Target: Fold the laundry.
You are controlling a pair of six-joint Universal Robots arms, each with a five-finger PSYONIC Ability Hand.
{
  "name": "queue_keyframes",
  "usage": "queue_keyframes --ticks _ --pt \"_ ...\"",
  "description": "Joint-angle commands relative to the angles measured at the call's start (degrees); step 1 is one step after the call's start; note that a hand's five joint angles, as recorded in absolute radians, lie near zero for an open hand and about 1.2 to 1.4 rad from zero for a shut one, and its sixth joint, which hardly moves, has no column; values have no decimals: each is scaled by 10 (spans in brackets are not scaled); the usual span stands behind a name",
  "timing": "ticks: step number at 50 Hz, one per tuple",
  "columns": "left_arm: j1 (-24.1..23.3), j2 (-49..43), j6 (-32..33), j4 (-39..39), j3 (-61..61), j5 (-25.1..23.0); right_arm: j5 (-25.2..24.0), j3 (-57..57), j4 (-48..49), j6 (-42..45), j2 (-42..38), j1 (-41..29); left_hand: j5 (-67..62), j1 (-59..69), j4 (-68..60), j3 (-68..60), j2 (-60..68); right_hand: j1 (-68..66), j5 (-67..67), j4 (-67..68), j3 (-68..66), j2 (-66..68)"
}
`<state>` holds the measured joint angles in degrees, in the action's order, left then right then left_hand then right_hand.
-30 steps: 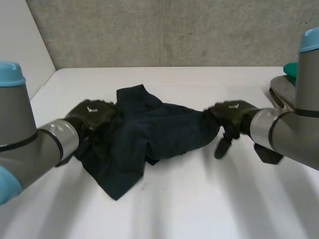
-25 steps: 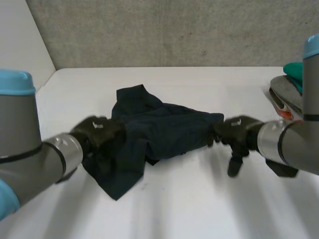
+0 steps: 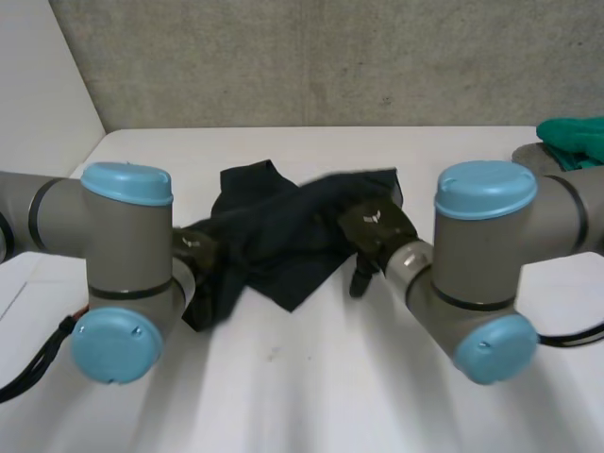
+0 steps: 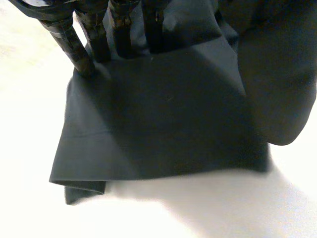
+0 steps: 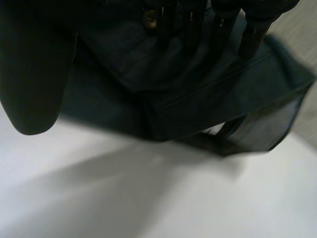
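A dark navy garment [image 3: 283,226] lies bunched on the white table [image 3: 311,377]. My left hand [image 3: 198,250] is at the garment's left edge. In the left wrist view its straight fingers [image 4: 74,44] rest against the cloth [image 4: 163,114], which spreads out past the fingertips, and the thumb [image 4: 277,74] stands apart. My right hand [image 3: 377,231] is at the right edge, where the cloth rises in a raised flap [image 3: 363,184]. In the right wrist view its fingers [image 5: 247,34] are straight against the cloth [image 5: 188,84] near a button [image 5: 148,19]. Its thumb [image 5: 29,74] stays off to the side.
A green cloth [image 3: 576,137] lies on a grey object [image 3: 530,156] at the table's far right. A grey wall runs behind the table. Both arms' big joints [image 3: 127,274] [image 3: 486,274] stand close on either side of the garment.
My right hand has moved inward toward the left one, pushing the garment's right edge toward its middle. The spread cloth is now bunched narrower, and its right edge has lifted.
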<state>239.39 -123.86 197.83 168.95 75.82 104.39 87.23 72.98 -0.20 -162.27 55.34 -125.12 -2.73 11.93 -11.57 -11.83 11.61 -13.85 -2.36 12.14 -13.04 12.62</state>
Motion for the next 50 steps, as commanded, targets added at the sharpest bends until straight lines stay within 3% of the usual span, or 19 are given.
queue_keyframes --ticks 1,10,14,18,21,22,24,30,37,42,50 --pt "20 -43 57 81 -61 13 21 -82 78 38 -71 -28 27 -19 16 18 -16 25 10 -8 17 -13" --pt "41 -103 121 84 -140 34 30 -225 84 71 -192 -50 24 -16 12 15 -12 15 0 2 7 -3" --pt "49 -122 127 93 -165 34 37 -273 86 78 -233 -52 -77 85 -89 -86 88 -32 -47 49 -40 44" --pt "59 -139 147 110 -181 28 43 -302 90 78 -255 -51 -206 214 -218 -215 218 -249 -264 266 -257 261" --pt "64 -145 158 125 -185 20 45 -311 91 74 -262 -46 -324 332 -336 -333 335 -547 -562 565 -556 560" --pt "69 -143 163 135 -183 13 45 -311 90 72 -261 -45 -518 526 -529 -527 529 -655 -670 672 -663 667" --pt "71 -133 163 146 -179 3 46 -307 86 68 -249 -40 -672 680 -684 -681 683 -662 -676 679 -670 674" --pt "72 -20 135 161 -145 -39 39 -266 43 40 -142 -10 -673 681 -684 -682 684 -662 -676 679 -670 674" --pt "73 130 77 140 -140 -61 -3 -275 -31 0 -15 34 -673 681 -684 -682 684 -662 -676 679 -670 674" --pt "74 246 1 77 -170 -94 -35 -319 -102 -40 65 72 -673 681 -684 -682 684 -662 -676 679 -670 674" --pt "84 352 -115 -21 -227 -162 -67 -365 -180 -108 170 119 -673 681 -684 -682 684 -662 -676 679 -670 674"
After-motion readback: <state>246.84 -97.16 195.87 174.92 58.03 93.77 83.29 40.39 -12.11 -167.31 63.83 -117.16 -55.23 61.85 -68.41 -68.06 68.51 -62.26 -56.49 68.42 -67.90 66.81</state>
